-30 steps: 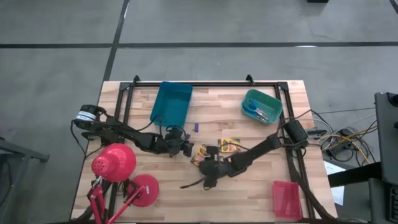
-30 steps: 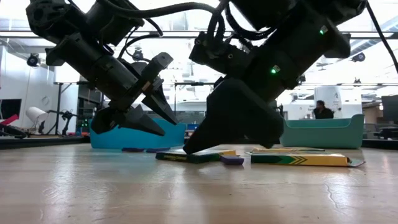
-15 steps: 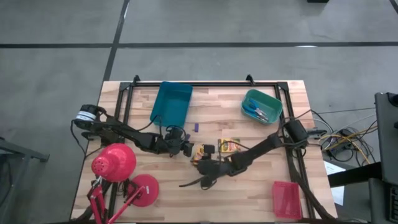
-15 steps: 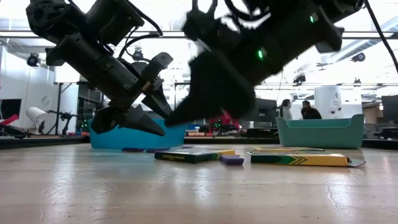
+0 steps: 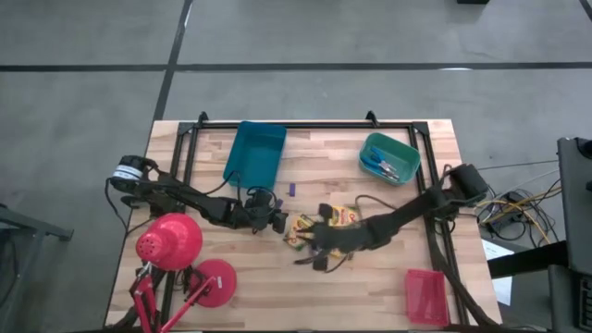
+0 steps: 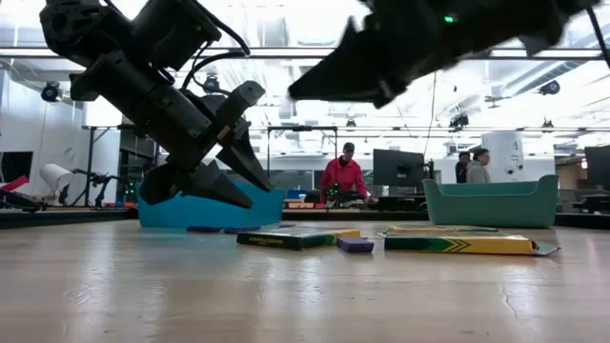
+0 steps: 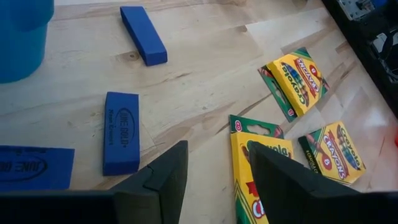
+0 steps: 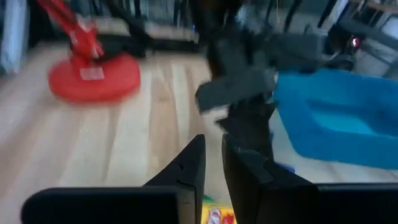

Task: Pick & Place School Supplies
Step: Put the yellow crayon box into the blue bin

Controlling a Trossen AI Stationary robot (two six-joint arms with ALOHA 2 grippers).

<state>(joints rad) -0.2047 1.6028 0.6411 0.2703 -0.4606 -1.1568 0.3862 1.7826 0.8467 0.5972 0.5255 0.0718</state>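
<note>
left tool (image 7: 214,171) open over crayon boxes (image 7: 297,78)

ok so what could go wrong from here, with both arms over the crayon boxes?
1. The left gripper and the right gripper hang close together above the same cluster of crayon boxes; a descent by either could clip the other arm.
2. The left gripper is open over a flat-lying nearest crayon box; its fingers may shove it rather than grip it, perhaps towards the blue erasers.

My right wrist view is smeared; a crayon box (image 8: 214,217) is cut off beneath my right gripper (image 8: 213,163).
</note>
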